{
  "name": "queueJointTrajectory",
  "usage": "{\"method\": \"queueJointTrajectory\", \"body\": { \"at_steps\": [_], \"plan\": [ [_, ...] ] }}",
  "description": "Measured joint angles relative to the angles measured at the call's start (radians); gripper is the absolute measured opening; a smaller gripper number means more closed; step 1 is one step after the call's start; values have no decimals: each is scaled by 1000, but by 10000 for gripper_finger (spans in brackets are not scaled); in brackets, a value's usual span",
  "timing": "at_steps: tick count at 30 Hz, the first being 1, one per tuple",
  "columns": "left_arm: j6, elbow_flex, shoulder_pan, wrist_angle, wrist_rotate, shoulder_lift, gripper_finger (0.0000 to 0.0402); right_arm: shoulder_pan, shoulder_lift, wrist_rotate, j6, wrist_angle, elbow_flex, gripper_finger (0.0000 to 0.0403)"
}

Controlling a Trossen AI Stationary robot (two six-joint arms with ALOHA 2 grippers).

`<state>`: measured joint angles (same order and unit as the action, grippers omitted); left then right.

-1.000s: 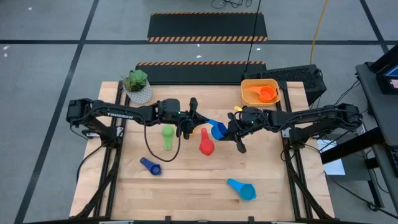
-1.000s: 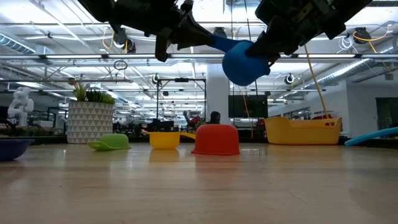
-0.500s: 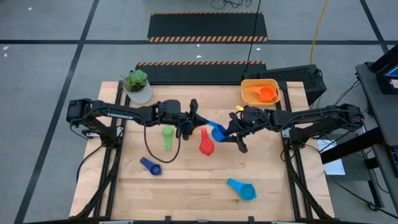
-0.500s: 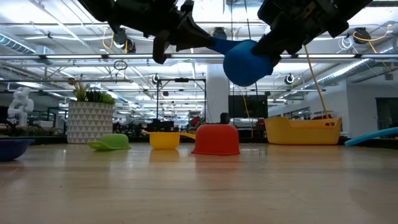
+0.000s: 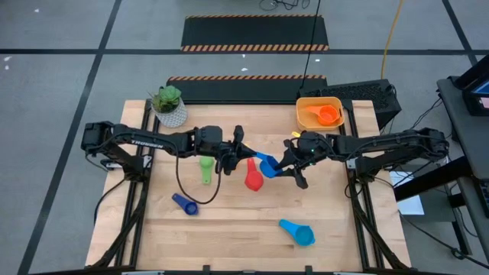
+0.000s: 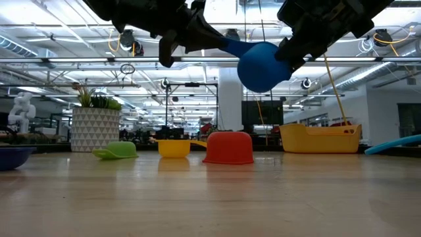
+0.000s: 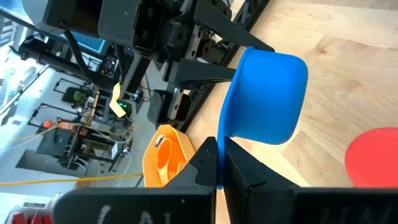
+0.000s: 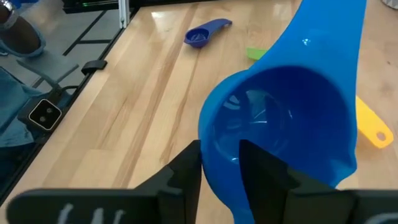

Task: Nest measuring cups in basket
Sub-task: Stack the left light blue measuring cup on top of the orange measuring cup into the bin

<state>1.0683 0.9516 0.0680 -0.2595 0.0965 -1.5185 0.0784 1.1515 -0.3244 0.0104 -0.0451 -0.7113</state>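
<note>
A: Quick status? Where's the blue plastic measuring cup?

B: Mid-air over the wooden worktop, centre, between both arms. Left gripper is pressed together on the flat handle. Right gripper has its two fingers closing on the bowl's rim, one inside, one outside.

A: So a handover. Risk?

B: Main one, imo: only the left gripper has hold so far. If either arm pulls before the right has hold, the thin handle could twist or the cup could pop free and drop onto the red plastic cup sitting upside down right below.

A: And once left lets go?

B: Then all the weight hangs on a rim pinch. The wall is smooth and curved, so it prob. swings or slips in the fingers. A tilted cup won't nest cleanly.

A: Basket?

B: Yellow-orange plastic tray at the far right corner of the worktop, orange cup already in it. It's well apart from the cup in the air, so there's a carry to do w/ a marginal grip.

A: Other cups?

B: Green just beside the left gripper, yellow one near the red, dark blue and light blue nearer the front edge. Low swing by either arm could knock green or red.

A: The plant?

B: White pot w/ green plant at far left, clear of the route, I'd say.
</note>
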Motion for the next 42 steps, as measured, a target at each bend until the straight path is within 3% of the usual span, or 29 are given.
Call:
{"method": "queueJointTrajectory", "body": {
  "at_steps": [10, 13, 16, 19, 24, 28, 38, 42],
  "plan": [
    [5, 0, -3, -1, -14, 0, 7, 0, 0, 0, -53, -2, 0, 33],
    [3, 0, -6, 3, -18, 0, 29, 0, 0, 6, -89, 4, 0, 7],
    [-20, 0, -10, 2, -41, 0, 69, 1, 0, 45, -114, 3, 0, 8],
    [-61, 0, -16, 2, -141, 0, 113, 8, -5, 141, -146, -26, 0, 4],
    [-90, 0, -18, 27, -417, 15, 168, 48, -54, 340, -148, -190, -2, 3],
    [-140, -1, 19, 99, -493, 34, 184, 95, -97, 464, -154, -322, -2, 2],
    [-281, 1, 158, 184, -444, 82, 186, 293, -117, 512, -228, -614, -81, 2],
    [-301, 1, 182, 201, -388, 93, 186, 385, -117, 546, -366, -661, -100, 2]
  ]
}}
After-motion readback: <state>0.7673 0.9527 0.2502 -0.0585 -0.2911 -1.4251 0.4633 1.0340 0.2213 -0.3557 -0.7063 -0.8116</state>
